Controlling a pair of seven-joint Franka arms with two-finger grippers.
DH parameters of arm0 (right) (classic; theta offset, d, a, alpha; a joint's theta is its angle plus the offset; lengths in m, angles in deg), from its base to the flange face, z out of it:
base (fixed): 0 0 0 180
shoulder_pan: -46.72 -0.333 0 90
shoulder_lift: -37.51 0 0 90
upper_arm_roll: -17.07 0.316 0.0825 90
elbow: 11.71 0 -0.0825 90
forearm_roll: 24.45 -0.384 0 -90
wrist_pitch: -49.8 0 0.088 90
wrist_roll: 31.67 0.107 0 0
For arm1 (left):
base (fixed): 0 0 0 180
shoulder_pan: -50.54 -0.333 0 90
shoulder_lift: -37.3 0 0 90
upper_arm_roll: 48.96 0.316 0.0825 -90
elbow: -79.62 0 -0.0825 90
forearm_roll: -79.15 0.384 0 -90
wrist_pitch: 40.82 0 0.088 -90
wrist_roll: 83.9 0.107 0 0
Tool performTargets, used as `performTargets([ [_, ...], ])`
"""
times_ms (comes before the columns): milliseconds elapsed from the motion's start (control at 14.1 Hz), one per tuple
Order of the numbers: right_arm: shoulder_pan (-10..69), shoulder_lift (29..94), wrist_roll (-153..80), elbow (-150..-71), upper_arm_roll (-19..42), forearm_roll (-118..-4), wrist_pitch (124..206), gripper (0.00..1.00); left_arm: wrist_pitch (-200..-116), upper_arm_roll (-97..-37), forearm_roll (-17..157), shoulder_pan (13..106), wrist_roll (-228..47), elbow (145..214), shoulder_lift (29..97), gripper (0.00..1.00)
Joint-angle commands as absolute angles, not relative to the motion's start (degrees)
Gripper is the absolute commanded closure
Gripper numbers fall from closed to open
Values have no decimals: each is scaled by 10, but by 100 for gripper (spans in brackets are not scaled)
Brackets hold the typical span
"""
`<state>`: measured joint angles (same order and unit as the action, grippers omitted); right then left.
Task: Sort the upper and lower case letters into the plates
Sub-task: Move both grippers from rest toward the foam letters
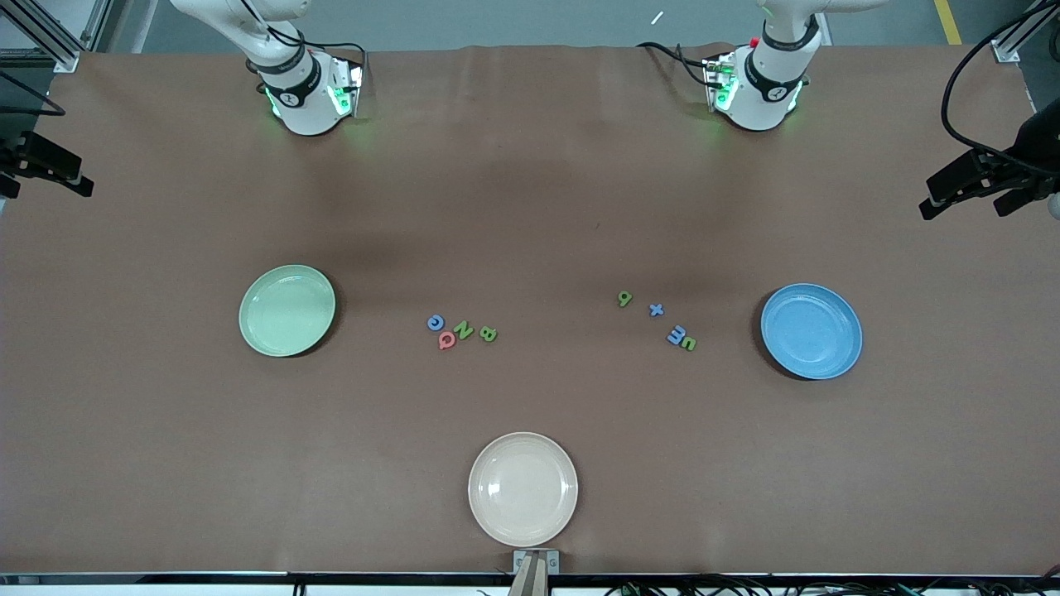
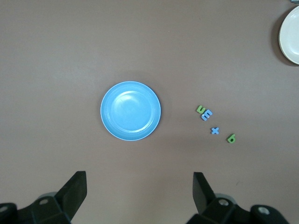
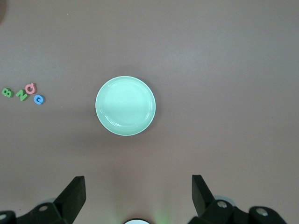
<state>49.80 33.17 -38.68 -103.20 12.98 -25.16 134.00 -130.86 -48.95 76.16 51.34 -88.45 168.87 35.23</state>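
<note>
A brown mat (image 1: 530,207) covers the whole table, and two white arm bases stand along the upper edge of the front view. The only writing to read is the toy letters themselves. Near the middle of the frame, a little toward the pale green plate (image 1: 287,310), four letters lie close together in a short row that runs almost level across the frame: a blue C (image 1: 436,322), a red Q (image 1: 447,339), a green N (image 1: 464,330) and a green B (image 1: 489,334). In the centre-right part lie the other four, more loose, in a line that goes down toward the blue plate (image 1: 811,331): a green b (image 1: 624,298), a blue x (image 1: 656,310), a blue m (image 1: 676,334) and a green u (image 1: 688,343) touching it. Both plates hold nothing, and each is well apart from its nearest letters. A cream-white plate (image 1: 522,488) sits at the lower centre, near the table edge. The left gripper (image 2: 140,186) hangs over the blue plate with its fingers (image 2: 77,186) wide apart, and the right gripper (image 3: 138,189) hangs over the pale green plate, also with fingers (image 3: 74,189) wide apart; both hold nothing. Black clamps show at the left and right edges of the front view.
</note>
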Motion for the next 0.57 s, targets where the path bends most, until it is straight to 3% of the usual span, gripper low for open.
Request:
performTargets([
  [0, 503, 313, -384, -1054, 136, -256, 1348, 0, -1299, -487, 770, 516, -874, 1679, 355, 0],
  [498, 503, 315, -383, -1050, 136, -256, 1339, 0, -1298, -488, 770, 519, -899, 1683, 363, 0],
])
